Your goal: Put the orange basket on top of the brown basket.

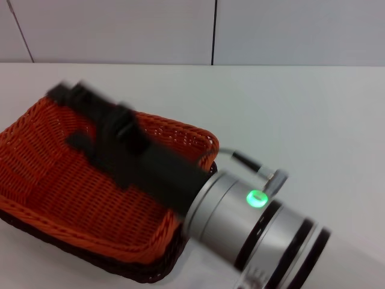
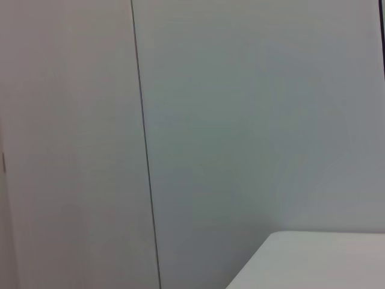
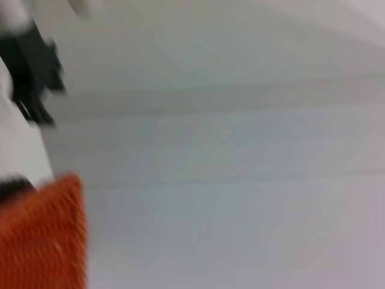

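The orange basket (image 1: 66,186) sits nested in the brown basket (image 1: 157,269) at the left of the white table. Only the brown basket's dark rim shows, under the orange one's near and right edges. My right gripper (image 1: 65,117) reaches from the lower right over the orange basket. It is blurred, and its two black fingers stand apart with nothing between them. A corner of the orange basket (image 3: 42,241) shows in the right wrist view. My left gripper shows, blurred, at the upper left of that view.
The white table (image 1: 301,120) stretches to the right and behind the baskets, up to a pale panelled wall (image 1: 210,30). The left wrist view shows only that wall and a table corner (image 2: 319,259). The dark blurred shape (image 3: 30,66) of my left gripper shows in the right wrist view.
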`<state>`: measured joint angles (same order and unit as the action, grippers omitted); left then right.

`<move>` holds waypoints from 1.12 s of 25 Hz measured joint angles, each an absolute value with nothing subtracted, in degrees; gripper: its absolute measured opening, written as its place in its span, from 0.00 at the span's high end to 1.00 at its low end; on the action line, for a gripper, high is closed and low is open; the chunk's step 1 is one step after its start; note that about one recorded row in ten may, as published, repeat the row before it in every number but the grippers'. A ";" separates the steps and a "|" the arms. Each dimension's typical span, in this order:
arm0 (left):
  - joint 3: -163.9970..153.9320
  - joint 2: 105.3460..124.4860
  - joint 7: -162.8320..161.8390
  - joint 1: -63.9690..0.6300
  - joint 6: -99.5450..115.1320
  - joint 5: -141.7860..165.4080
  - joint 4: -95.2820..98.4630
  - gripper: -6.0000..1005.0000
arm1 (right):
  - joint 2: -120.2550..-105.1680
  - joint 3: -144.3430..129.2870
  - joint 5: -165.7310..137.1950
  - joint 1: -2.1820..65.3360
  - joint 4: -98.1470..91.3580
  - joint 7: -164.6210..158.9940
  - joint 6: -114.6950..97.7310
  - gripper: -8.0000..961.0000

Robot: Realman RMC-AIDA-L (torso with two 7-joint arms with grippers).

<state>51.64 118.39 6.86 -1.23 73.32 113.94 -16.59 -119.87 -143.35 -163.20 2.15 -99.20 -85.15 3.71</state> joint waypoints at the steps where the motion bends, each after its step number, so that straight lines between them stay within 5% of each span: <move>1: 51.61 118.38 6.86 -1.23 73.26 113.96 -16.36 0.33 | -119.88 -141.50 -163.11 1.88 -99.13 -84.17 6.20 0.24; 13: 54.07 118.37 6.65 -1.41 73.35 113.54 -16.29 0.34 | -119.51 -131.04 -143.44 2.10 -92.80 -78.63 27.34 0.24; 28: 65.25 118.18 4.19 -5.02 72.14 113.45 -15.27 0.34 | -119.09 -121.43 -107.51 11.49 -70.82 -99.73 44.25 0.24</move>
<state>65.25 118.18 4.20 -5.02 72.15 113.45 -15.27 -119.09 -121.43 -107.51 11.49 -70.82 -99.73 44.25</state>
